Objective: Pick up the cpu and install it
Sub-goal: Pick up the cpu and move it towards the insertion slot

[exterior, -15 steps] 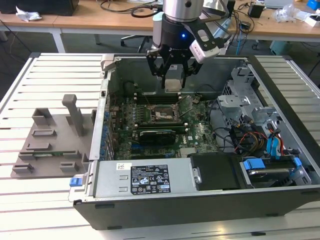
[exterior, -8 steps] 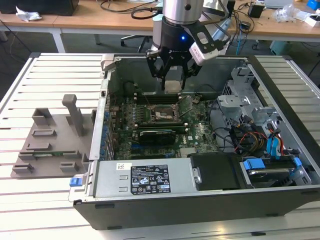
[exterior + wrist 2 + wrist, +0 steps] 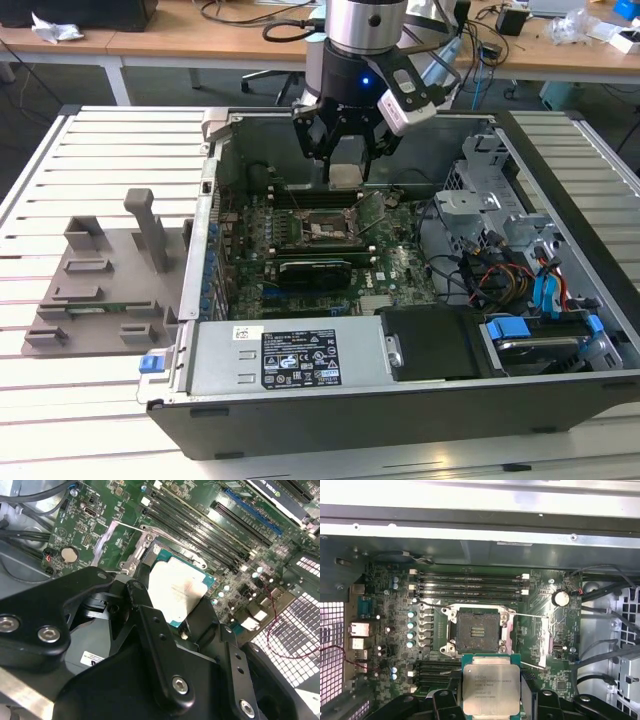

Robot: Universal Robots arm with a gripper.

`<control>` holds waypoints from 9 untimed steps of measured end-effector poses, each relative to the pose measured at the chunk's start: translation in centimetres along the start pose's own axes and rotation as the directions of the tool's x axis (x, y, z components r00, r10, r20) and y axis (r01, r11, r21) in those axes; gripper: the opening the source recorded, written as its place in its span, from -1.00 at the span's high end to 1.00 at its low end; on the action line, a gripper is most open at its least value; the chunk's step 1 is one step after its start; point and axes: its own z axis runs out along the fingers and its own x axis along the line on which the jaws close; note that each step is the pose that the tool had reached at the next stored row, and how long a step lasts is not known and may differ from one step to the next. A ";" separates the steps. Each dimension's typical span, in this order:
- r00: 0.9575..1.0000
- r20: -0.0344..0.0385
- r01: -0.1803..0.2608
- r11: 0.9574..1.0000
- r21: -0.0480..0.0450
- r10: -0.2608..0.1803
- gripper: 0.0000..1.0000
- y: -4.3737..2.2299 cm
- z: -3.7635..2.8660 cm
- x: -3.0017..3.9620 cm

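Observation:
My gripper (image 3: 345, 160) hangs inside the open computer case, shut on the cpu (image 3: 344, 176), a flat square chip with a silver-grey top plate. In the first wrist view the cpu (image 3: 491, 687) sits between the black fingers (image 3: 443, 701), a little short of the open socket (image 3: 477, 630), which holds no chip and has its metal frame swung aside. The second wrist view shows the cpu (image 3: 175, 592) gripped by its edges above the motherboard (image 3: 100, 510). In the exterior view the socket (image 3: 322, 230) lies below and slightly ahead of the chip.
A grey plastic holder tray (image 3: 100, 290) rests on the slatted table at the exterior view's left. Inside the case are memory slots (image 3: 470, 585), a black card (image 3: 315, 270), the power supply (image 3: 300, 355), and a drive cage with cables (image 3: 510, 270) at the right.

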 end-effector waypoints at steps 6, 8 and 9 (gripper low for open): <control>1.000 0.000 0.000 1.000 0.001 0.000 -0.09 0.29 0.42 -0.02; 1.000 0.000 0.000 1.000 0.003 0.000 -0.09 0.54 0.58 -0.03; 1.000 0.000 0.000 1.000 0.003 0.000 -0.09 0.63 0.65 -0.03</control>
